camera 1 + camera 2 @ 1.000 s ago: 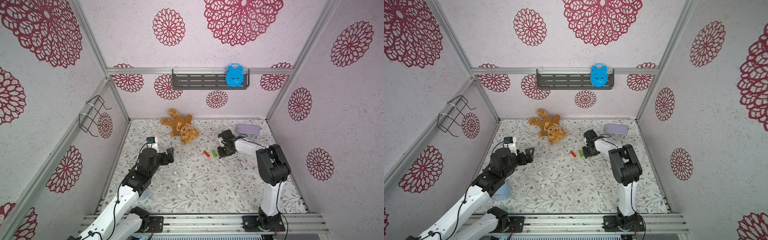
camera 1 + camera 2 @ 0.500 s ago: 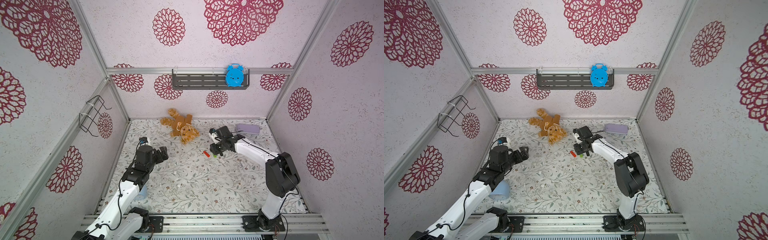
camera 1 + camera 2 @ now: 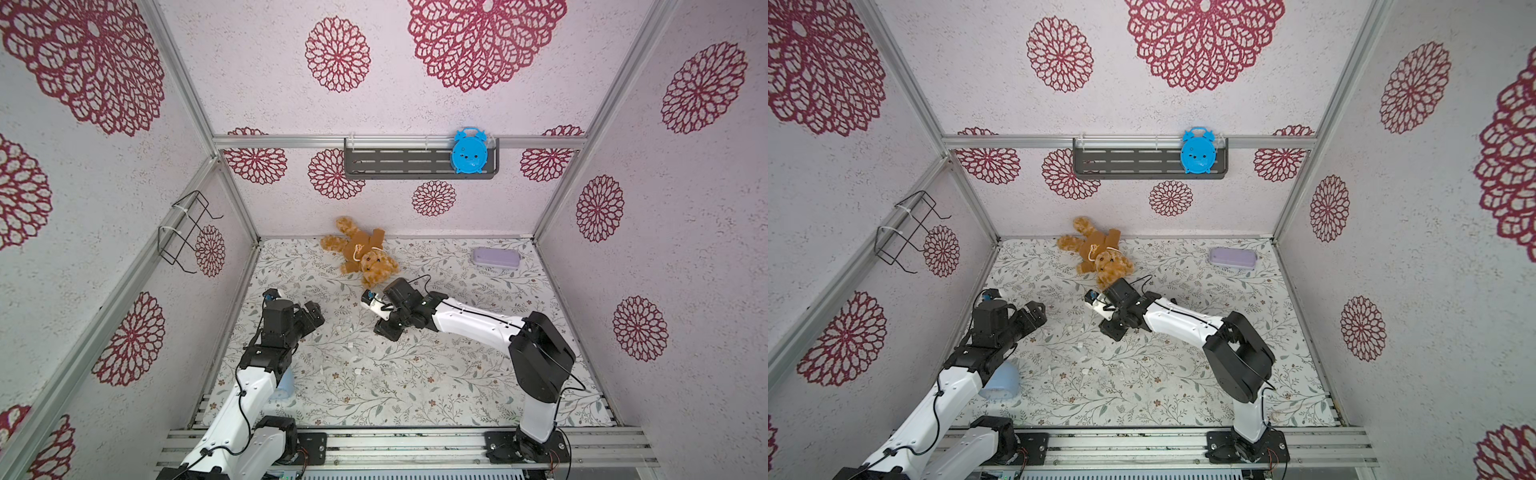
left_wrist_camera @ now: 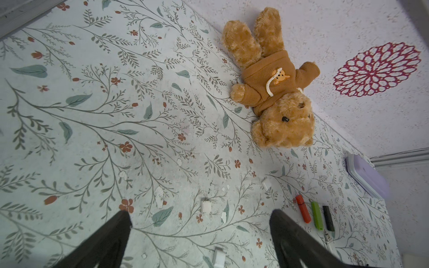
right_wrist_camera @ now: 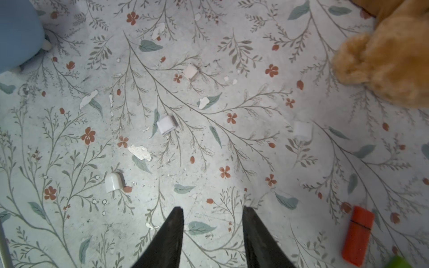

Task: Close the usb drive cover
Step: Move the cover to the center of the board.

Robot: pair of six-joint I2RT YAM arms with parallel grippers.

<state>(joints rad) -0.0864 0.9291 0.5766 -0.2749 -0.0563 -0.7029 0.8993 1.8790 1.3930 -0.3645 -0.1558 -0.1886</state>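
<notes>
White caps (image 5: 113,182) lie loose ahead of the right gripper (image 5: 212,208), half-parted and empty; the left gripper (image 4: 200,212) gapes empty too, so capping looks unstarted.

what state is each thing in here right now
left gripper, open, empty
right gripper, open, empty
orange usb drive, lying flat, cap on
green usb drive, lying flat, looks capped
black usb drive, lying flat, cap state unclear
white caps, loose, off any drive
teddy bear, lying face up
purple case, lid shut
blue alarm clock, upright on the shelf
</notes>
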